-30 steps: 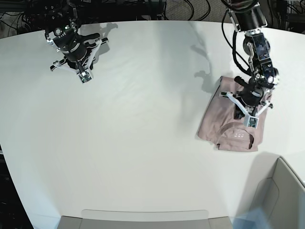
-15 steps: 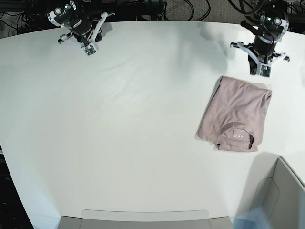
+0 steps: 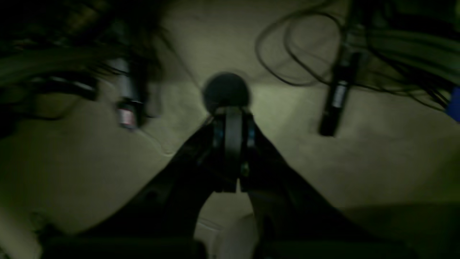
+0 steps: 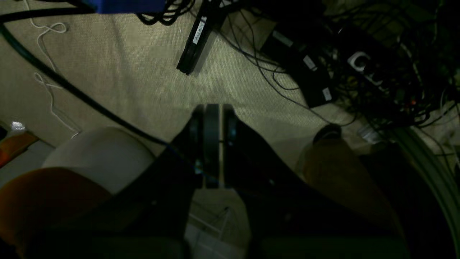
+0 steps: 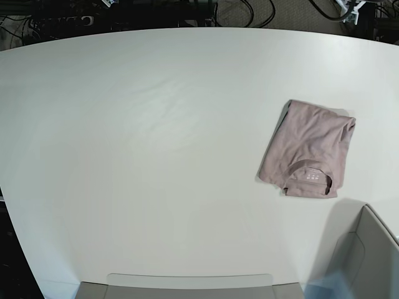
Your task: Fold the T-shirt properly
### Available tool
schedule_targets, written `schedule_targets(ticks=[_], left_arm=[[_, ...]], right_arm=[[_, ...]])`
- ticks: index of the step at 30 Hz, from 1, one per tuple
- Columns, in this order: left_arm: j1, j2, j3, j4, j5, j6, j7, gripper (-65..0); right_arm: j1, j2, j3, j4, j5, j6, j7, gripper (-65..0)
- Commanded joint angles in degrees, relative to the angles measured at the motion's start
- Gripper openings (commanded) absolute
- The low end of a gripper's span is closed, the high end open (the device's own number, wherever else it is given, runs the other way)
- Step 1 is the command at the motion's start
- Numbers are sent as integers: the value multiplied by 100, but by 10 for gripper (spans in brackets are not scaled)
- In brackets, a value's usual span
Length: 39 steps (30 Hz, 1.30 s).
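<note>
The dusty-pink T-shirt [image 5: 308, 146] lies folded into a compact rectangle on the right side of the white table [image 5: 156, 156]. Its collar and neck label [image 5: 310, 175] face the front edge. No gripper touches it, and both arms have all but left the base view. In the left wrist view my left gripper [image 3: 233, 110] hangs over the carpeted floor, its fingers pressed together on nothing. The right wrist view shows my right gripper [image 4: 212, 107] shut and empty too, above carpet and cables.
A grey bin [image 5: 368, 255] stands at the front right corner, close to the shirt. A flat grey tray edge [image 5: 187, 283] runs along the table's front. Beyond the far edge, cables and black power bricks [image 4: 309, 79] litter the floor.
Both arms pulled back past the table's far edge. The left arm, which was above the shirt a second ago, rose and moved away. The folded shirt stayed put.
</note>
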Motion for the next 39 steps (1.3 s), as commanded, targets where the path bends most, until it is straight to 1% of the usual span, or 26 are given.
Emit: schedule_targets(ticks=[1,2,4,7,9,15,17,20,23,27,29,33,36,39], left_arm=[[93,-40,105,-223,7,15,-18,-650],[93,-40,219,-478,-10,15,-45,-650],[49,-49,518,-1138,-195,15,-308,-650],[-74,-278,984,-2105,-371,24,-695,-650],[-390,-366,1248,-2658,-380,33,-845,-650],[-1313,-383,1529,-4188,-327,59,-994,-650],[-1665,-383,1564,-4786,-327,68,-1205,-650],[-2122,-383,1564,-5674,-19,68,-1548,-650],[-2465,-383,1564,-6228,464,68,-1900,-650],[-2693,-339,1564,-6588,851,68,-2251,-650],[-2834,-331,1564,-6808,983,68,-2462,-650],[-2948,-287,1564,-7177,1194,68,-2981,-650],[-2957,-269,1564,-7388,1335,68,-3368,-650],[-2957,-251,1556,-7625,1370,68,-3763,-650]], right_arm=[[-98,88,-63,77,45,12,30,-637],[-81,149,-124,69,45,12,13,-637],[7,237,-327,-37,45,12,-189,-637],[455,255,-713,-529,45,12,-295,-637],[710,263,-1030,-960,37,12,-286,-637],[2011,255,-2015,-2534,37,12,-260,-637],[2381,246,-2428,-3044,37,12,-84,-637],[2899,272,-3201,-3738,37,-14,118,-637],[3436,228,-3799,-4529,37,-14,171,-637],[3937,140,-4476,-5531,28,-23,751,-637],[4209,79,-4854,-5971,-148,-23,936,-636],[4552,-167,-5373,-6648,-869,-23,971,-636],[4693,-317,-5531,-7035,-1396,-23,980,-635],[4789,-387,-5619,-7211,-1686,-23,1024,-635]])
